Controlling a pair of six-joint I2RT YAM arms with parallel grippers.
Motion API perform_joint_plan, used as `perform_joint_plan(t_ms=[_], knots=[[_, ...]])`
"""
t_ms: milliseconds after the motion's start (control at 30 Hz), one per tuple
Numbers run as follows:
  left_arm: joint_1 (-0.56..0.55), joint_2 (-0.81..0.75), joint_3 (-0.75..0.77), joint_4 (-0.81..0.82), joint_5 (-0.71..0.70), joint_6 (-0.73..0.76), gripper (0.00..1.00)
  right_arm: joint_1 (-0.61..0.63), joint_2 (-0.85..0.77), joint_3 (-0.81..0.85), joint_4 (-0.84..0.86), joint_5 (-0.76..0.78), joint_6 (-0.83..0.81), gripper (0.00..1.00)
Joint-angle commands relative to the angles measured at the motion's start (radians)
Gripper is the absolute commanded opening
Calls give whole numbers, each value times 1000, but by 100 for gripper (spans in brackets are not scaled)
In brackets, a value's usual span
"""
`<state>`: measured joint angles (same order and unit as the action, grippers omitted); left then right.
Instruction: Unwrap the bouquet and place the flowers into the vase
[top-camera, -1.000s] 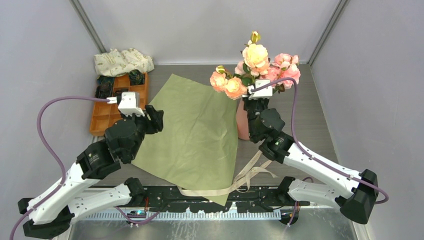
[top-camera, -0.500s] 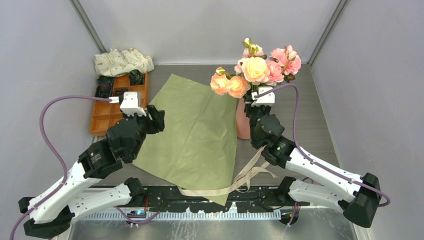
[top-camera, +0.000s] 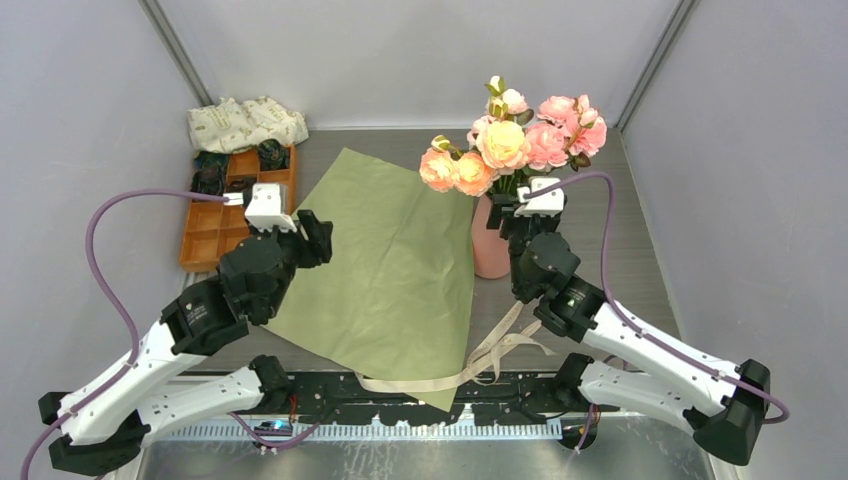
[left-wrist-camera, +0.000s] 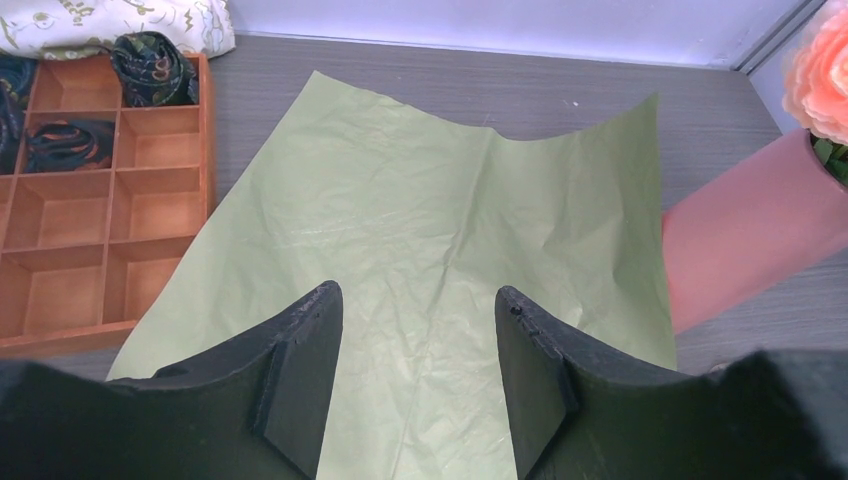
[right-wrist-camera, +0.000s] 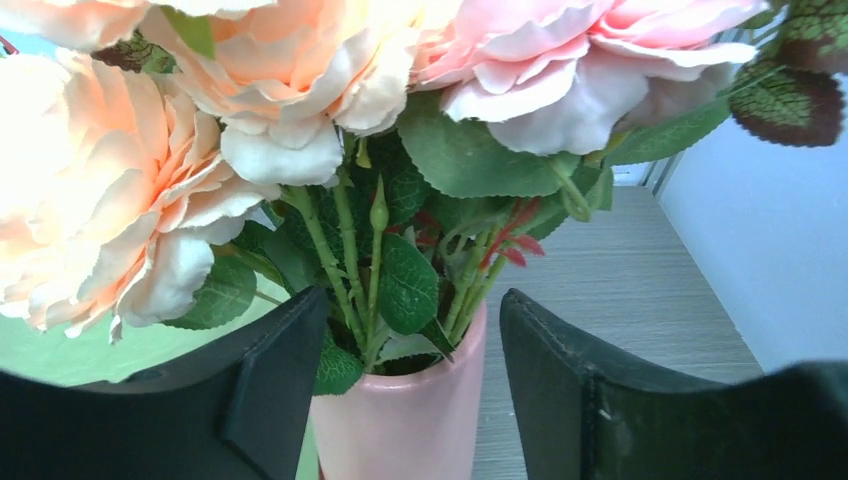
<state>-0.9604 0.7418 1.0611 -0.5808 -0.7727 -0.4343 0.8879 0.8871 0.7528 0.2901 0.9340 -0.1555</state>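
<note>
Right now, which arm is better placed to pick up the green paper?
Probably the left: the left hand is open over the green paper. The right hand is open at the vase holding the flowers, off the paper's right edge.

Place: was a lab robot cell.
Walls: bare grey panels (top-camera: 400, 60) enclosed the table (top-camera: 640, 250).
Rig: left arm (top-camera: 190, 325), right arm (top-camera: 650, 345) sat bolted.

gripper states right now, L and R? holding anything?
Left gripper: open, empty, above the green paper.
Right gripper: open, holding nothing, facing the vase with the flowers in it.
</note>
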Motion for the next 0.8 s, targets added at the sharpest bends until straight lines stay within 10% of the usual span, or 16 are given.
perform_joint_plan(t_ms=[0, 133, 767], knots=[[-3, 6, -1, 55, -2, -4, 59, -3, -58, 57, -64, -9, 78, 75], [-3, 11, -2, 56, -3, -4, 59, -3, -115, 80, -157, -33, 149, 99], [-3, 9, 4, 48, -1, -17, 61, -3, -406, 292, -796, 18, 598, 100]])
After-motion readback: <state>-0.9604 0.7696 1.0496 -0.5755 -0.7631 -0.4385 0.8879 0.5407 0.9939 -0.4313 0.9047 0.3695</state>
